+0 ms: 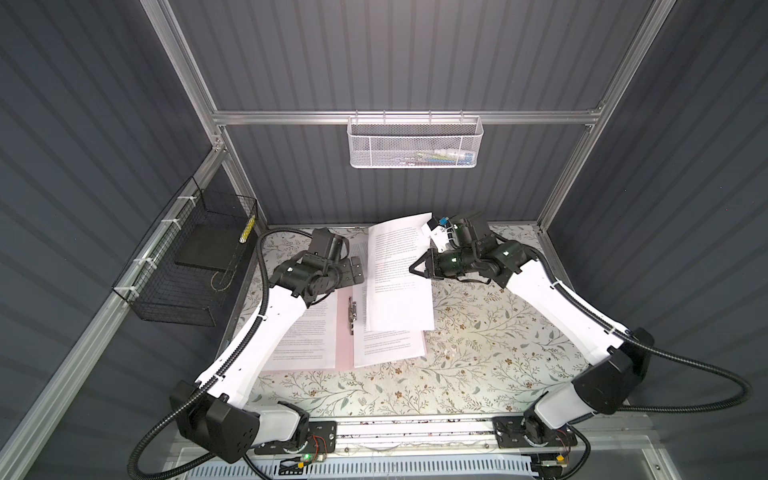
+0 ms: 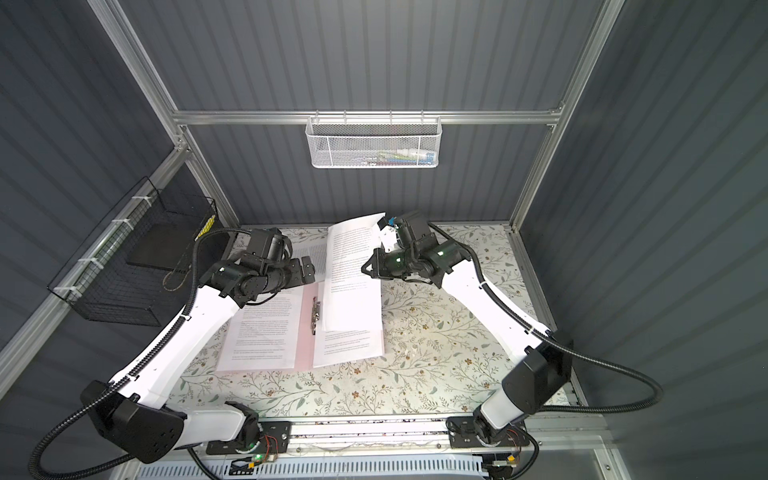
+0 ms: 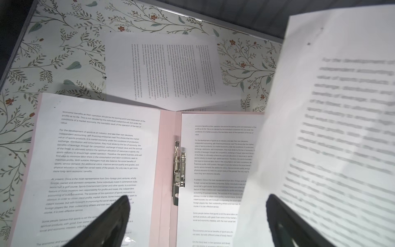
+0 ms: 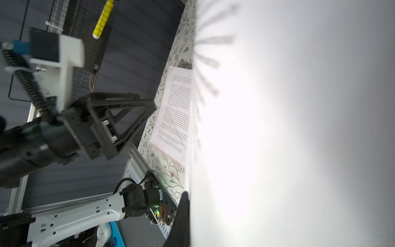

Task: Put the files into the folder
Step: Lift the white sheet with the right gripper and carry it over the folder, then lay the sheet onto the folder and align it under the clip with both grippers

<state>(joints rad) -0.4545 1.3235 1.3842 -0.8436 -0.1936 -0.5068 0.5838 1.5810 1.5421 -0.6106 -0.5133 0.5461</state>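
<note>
Paperwork in mid-air: the right gripper (image 1: 414, 266) is clamped shut on the right long edge of a lifted sheet (image 1: 397, 286). The page hangs tilted over the right half of the pink folder (image 1: 344, 345), which lies open on the flowered table (image 1: 478, 332), left of centre. The lifted sheet's long axis runs near-to-far, roughly in line with the folder's spine and its metal clip (image 1: 353, 309). Its likely landing place, the right-half sheet (image 1: 390, 351) already in the folder, lies below and just left of the closed jaws, so the right arm is plainly the nearer one for the drop. Whether the lifted sheet's near edge touches the page beneath cannot be told. The left gripper (image 1: 356, 270) hovers over the folder's far-left part, jaws spread wide and holding nothing, just left of the lifted sheet. A left-half sheet (image 1: 307, 332) fills the other side. One more loose sheet (image 3: 162, 68) lies flat on the table at the folder's far edge, long axis left-to-right — nearer the left arm.
</note>
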